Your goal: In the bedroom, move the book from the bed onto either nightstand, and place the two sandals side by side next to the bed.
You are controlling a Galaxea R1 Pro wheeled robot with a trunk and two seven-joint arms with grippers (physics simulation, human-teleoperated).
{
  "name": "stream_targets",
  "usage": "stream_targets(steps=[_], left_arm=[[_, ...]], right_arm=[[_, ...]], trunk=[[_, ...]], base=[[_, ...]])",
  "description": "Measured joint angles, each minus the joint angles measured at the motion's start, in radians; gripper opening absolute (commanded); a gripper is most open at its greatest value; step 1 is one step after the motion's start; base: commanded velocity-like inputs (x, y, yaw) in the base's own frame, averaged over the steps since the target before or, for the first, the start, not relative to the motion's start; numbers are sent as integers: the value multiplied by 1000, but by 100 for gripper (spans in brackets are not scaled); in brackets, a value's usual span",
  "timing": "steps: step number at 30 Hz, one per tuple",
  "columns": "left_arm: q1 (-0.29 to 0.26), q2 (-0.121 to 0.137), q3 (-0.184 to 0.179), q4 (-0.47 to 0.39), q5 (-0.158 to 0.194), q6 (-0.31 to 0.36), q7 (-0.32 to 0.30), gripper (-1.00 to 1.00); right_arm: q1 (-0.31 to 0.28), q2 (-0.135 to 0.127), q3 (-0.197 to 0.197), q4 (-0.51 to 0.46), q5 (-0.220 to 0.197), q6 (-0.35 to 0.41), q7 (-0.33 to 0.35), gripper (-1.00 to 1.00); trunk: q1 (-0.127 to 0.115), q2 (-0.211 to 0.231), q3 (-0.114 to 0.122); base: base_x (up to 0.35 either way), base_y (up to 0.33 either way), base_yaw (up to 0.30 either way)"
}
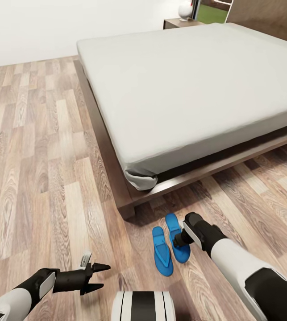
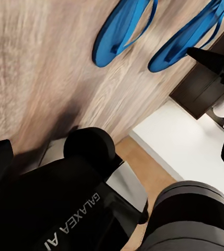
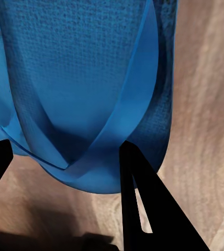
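Sandal half looks basically sorted, going by how things lie. Starting at the left of the head view: the left hand is held low over the wood floor, well apart from everything, its two pointed fingers spread moderately with nothing between them.

Moving across, the left sandal is lying flat on the floor just off the foot corner of the bed, sole down, heel end toward the bed. The right sandal is just beside it, roughly parallel but set a bit closer to the bed frame, so the pair is slightly staggered. Both are bright blue with thin thong straps.

Further right, the right hand is parked right at the right sandal. In the right wrist view the fingers are seen spread on either side of the sandal's narrow end and strap, with a gap showing, so it's judged to be open around it rather than clamped. Whether the tips are touching it can't be told.

The mattress is seen bare, no book anywhere on the visible part. A nightstand is partly visible past the far corner of the bed, with a white round thing on it. Whether the book is already there can't be told.
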Motion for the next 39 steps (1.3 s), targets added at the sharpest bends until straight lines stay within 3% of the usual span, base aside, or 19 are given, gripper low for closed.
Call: stream_targets(steps=[17, 31, 39], left_arm=[[0, 2, 0, 0, 0, 0, 0, 100], [0, 2, 0, 1, 0, 0, 0, 100], [0, 2, 0, 1, 0, 0, 0, 100]], right_arm=[[-16, -7, -4, 1, 3, 5, -12, -100], [-21, -8, -6, 1, 3, 6, -12, -100], [-21, -9, -7, 1, 3, 6, -12, -100]], trunk=[[8, -4, -66], [8, -4, -66], [11, -6, -97]], base=[[0, 0, 0], [0, 0, 0], [0, 0, 0]])
